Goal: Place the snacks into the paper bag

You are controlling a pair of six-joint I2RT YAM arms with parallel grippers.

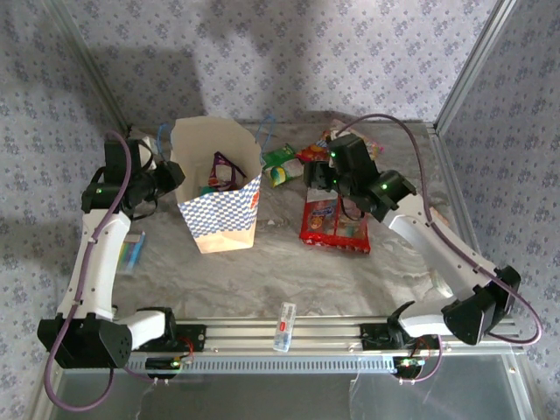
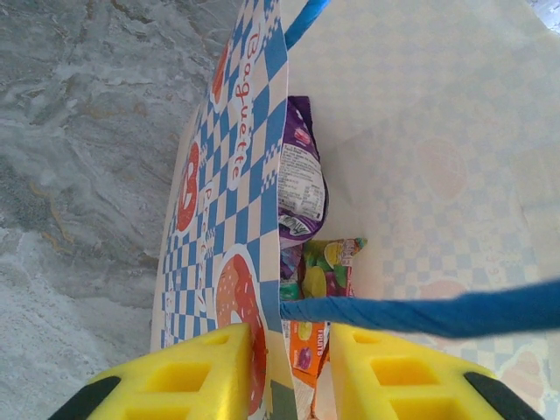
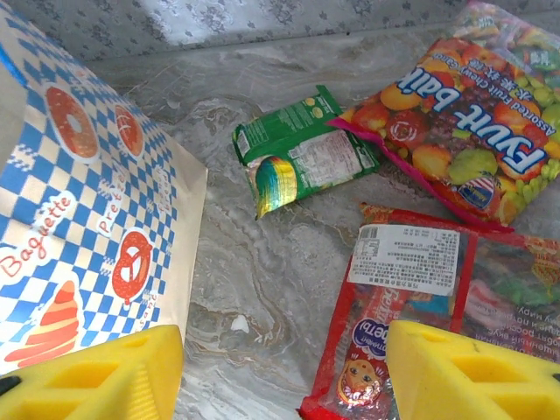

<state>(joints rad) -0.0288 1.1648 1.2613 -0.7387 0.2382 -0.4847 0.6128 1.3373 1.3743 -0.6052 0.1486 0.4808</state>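
Observation:
The paper bag stands upright at the left of the table, mouth open. My left gripper is part open astride its left wall, one finger outside and one inside under the blue cord handle. Inside lie a purple packet, a green-yellow one and an orange one. My right gripper hangs open over the table between the bag and a red packet, its right finger over that packet's edge. A green packet and a fruit-print packet lie beyond.
A small clear tube with a red label lies on the front metal rail. A small teal item sits by the left arm. Framed side panels close in the table on both sides.

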